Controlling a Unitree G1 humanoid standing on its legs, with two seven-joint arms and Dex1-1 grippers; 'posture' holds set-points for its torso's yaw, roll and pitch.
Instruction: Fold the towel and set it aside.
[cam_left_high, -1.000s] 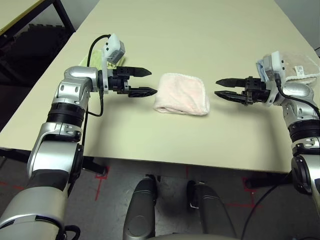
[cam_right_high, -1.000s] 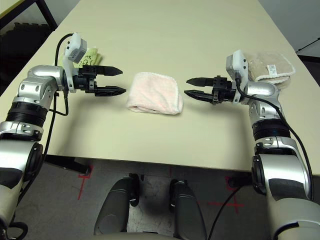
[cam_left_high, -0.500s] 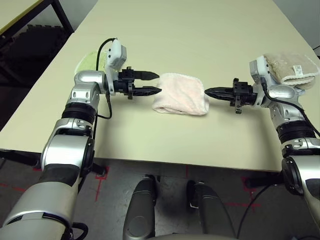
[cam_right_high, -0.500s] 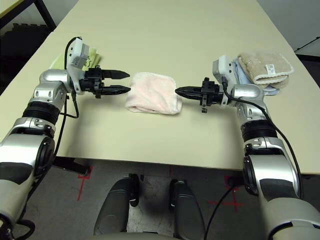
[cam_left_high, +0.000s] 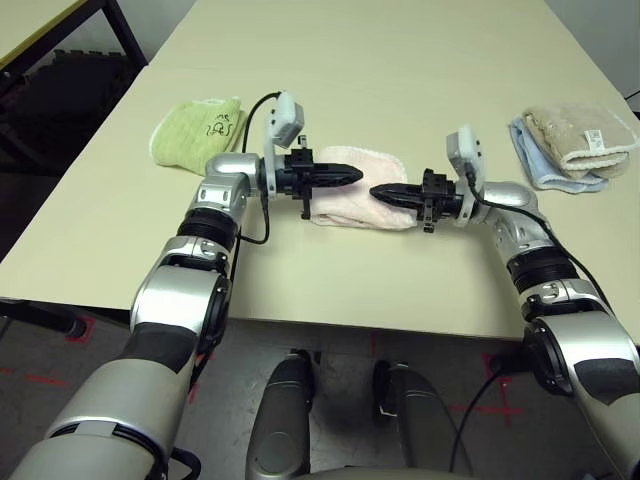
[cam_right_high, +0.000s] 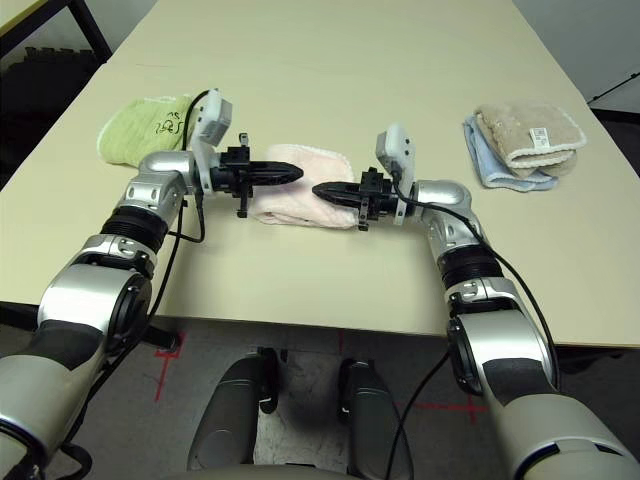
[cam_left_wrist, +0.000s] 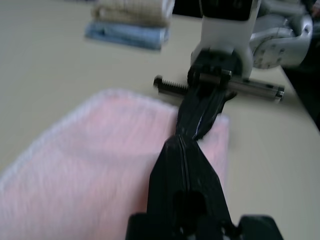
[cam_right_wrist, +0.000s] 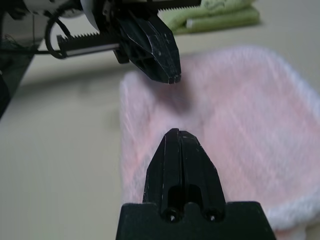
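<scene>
- The left gripper (cam_left_high: 345, 176) has its two black fingers pressed flat together on nothing; its tip hangs over the near-left part of the towel (cam_left_high: 355, 196).
- The right gripper (cam_left_high: 385, 193) is likewise pressed together and empty, pointing inward from the other side over the towel's near-right part. The two tips face each other, close but apart.
- Whether either tip presses into the pile or only hovers just above it, I cannot tell.
- The towel lies folded into a thick pad at the middle of the table (cam_left_high: 400, 60), towards the near edge, between both arms.
- It looks light, soft and limp: fluffy terry that will sag and slide open if lifted by one layer. It is not fragile, and the pile should give fingers good friction.
- Judging from the fold, a sound hold would pinch through all layers at the two short ends, one gripper each, so the pad stays together.
- A lime-green towel (cam_left_high: 198, 128) lies to the left; a beige towel (cam_left_high: 580, 133) on a light-blue towel (cam_left_high: 540, 168) lies to the right, both well apart.
</scene>
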